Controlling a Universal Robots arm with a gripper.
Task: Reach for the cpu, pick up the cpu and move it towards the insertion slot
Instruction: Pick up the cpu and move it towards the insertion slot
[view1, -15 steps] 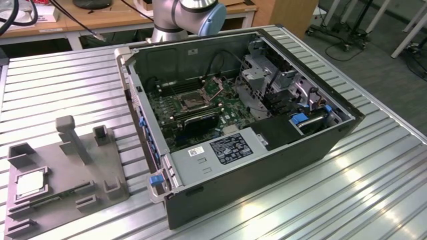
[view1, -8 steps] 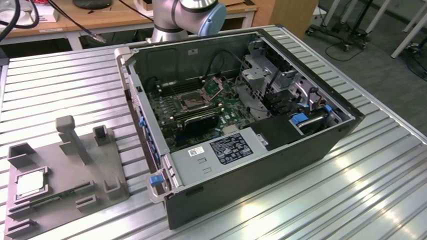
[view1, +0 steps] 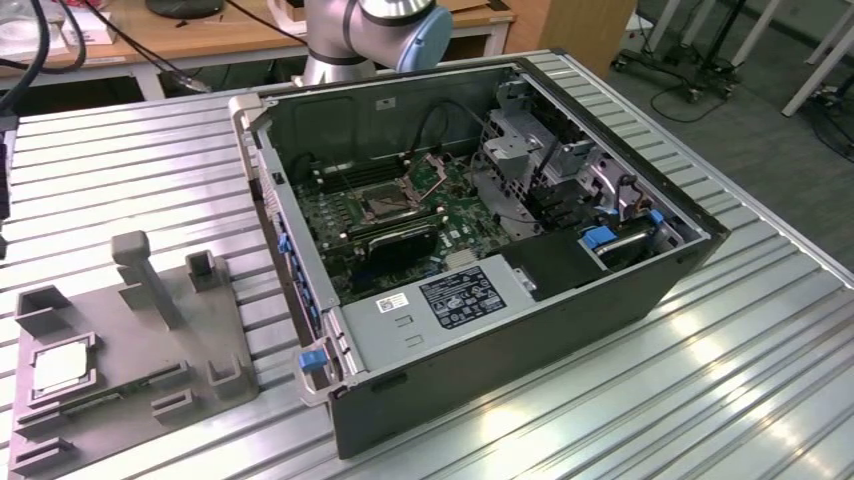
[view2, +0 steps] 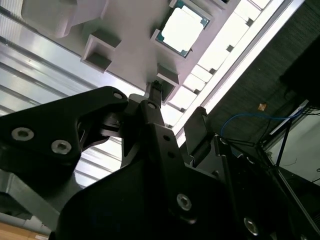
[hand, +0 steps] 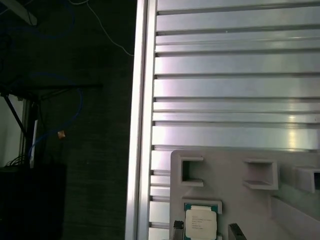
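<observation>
Exterior view: an open computer case (view1: 561, 320) is laid on its side on a slatted aluminium table (view1: 134, 170). Inside it, on the green board, the insertion slot (view1: 387, 207) is seen as a square black socket with a silvery frame. Well apart from the case, toward the exterior view's left, a grey tray (view1: 134, 345) is set on the table. The cpu (view1: 56, 372) is seated flat in a square recess of that tray, pale face up.

In the second wrist view the gripper (view2: 176, 99) is seen from behind its black body, with the cpu beyond its tips. In the first wrist view the 2 fingertips (hand: 177, 229) are shown parted, 1 on each side of the cpu as sighted, and nothing is held between them. The tips appear to be above the cpu and not touching it, though their height cannot be told for certain.

Reaching is judged to be the step in hand: the cpu is not yet gripped or lifted, and the carry to the insertion slot is not begun. A grasp from here would call for the parted fingers to be brought squarely onto 2 opposite edges of the thin rim. They would need to be kept clear of the recess walls and closed gently, so that the cpu is lifted level.
</observation>
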